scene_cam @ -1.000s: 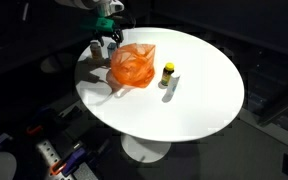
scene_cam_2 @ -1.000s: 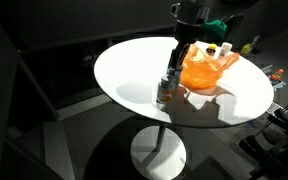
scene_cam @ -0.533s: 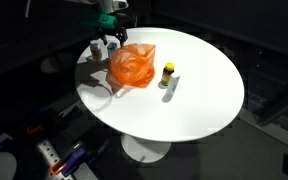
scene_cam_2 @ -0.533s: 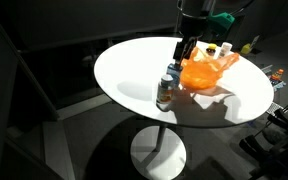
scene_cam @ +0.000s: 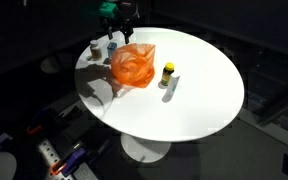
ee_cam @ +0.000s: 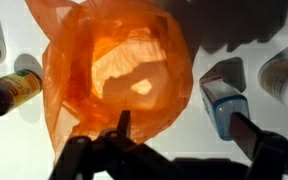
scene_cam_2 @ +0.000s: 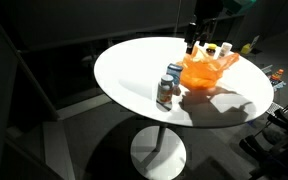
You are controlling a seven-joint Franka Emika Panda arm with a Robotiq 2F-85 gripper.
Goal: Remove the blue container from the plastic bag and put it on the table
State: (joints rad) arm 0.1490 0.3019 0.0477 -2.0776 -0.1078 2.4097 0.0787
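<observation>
A second ago I was low at the table's rim with my fingers around the blue container [ee_cam: 224, 95]. Now I have lifted clear, and my gripper [ee_cam: 177, 116] hangs above the orange plastic bag [ee_cam: 114, 70], spread wide with nothing between the fingers. The container has stayed behind. In an exterior view it stands upright on the white table [scene_cam: 199, 95], just beside the bag [scene_cam: 132, 65] on the side nearest the rim and outside the plastic, with a paler container [scene_cam: 94, 47] next to it, closer still to the edge. From the wrist view the bag's mouth gapes below me and I can make out nothing solid inside, though the folds may hide something. The small yellow-capped bottle [scene_cam: 167, 72] sits on the opposite side of the bag, untouched. I judge that the job is effectively done: the container is out, set down and released. What remains is only to draw away without brushing the bag or tipping the container near the edge.
</observation>
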